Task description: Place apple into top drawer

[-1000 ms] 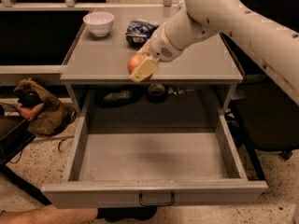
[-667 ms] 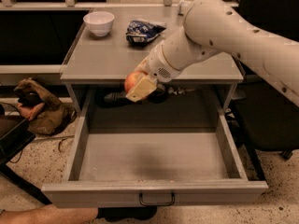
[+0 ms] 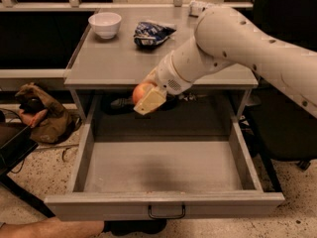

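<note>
The top drawer [image 3: 163, 205] is pulled wide open below the grey table, its floor bare and its dark wire handle at the front centre. My gripper [image 3: 145, 97] is shut on the orange-red apple [image 3: 140, 91] and holds it in the air above the back of the open drawer, just below the table's front edge. One cream finger [image 3: 150, 101] covers the apple's right side. The white arm reaches in from the upper right.
A white bowl [image 3: 105, 24] and a blue-white snack bag [image 3: 151, 32] lie on the table top [image 3: 119, 63]. Dark items sit on the shelf behind the drawer. A brown bag [image 3: 42, 115] lies on the floor at the left. A dark chair stands at the right.
The gripper has carried the apple down and forward, from over the table's front edge to below it, above the back of the open drawer.
</note>
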Tool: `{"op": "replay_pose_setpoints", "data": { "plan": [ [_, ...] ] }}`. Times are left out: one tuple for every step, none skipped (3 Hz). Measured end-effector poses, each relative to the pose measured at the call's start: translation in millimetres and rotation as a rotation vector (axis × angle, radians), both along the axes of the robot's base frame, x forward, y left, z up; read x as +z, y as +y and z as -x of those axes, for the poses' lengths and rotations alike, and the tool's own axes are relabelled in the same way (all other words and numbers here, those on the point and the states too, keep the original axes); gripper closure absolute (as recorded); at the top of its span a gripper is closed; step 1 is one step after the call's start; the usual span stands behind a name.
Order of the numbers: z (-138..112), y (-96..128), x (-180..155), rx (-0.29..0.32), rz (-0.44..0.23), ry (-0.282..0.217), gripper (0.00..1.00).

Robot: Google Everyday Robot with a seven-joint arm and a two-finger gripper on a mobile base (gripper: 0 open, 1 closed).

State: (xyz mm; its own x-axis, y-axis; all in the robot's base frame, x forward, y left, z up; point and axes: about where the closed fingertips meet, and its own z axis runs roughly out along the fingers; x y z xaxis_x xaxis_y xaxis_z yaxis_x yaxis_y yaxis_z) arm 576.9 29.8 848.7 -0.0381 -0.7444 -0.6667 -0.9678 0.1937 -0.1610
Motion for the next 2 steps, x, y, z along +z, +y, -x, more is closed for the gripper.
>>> {"op": "replay_pose_setpoints", "data": {
  "plan": [
    [9.9,-8.6,-29.0,-0.037,-0.021,0.065,1.0],
    [15.1,-13.7,-57.0,-0.059,-0.044,0.135,1.0]
  ]
}}
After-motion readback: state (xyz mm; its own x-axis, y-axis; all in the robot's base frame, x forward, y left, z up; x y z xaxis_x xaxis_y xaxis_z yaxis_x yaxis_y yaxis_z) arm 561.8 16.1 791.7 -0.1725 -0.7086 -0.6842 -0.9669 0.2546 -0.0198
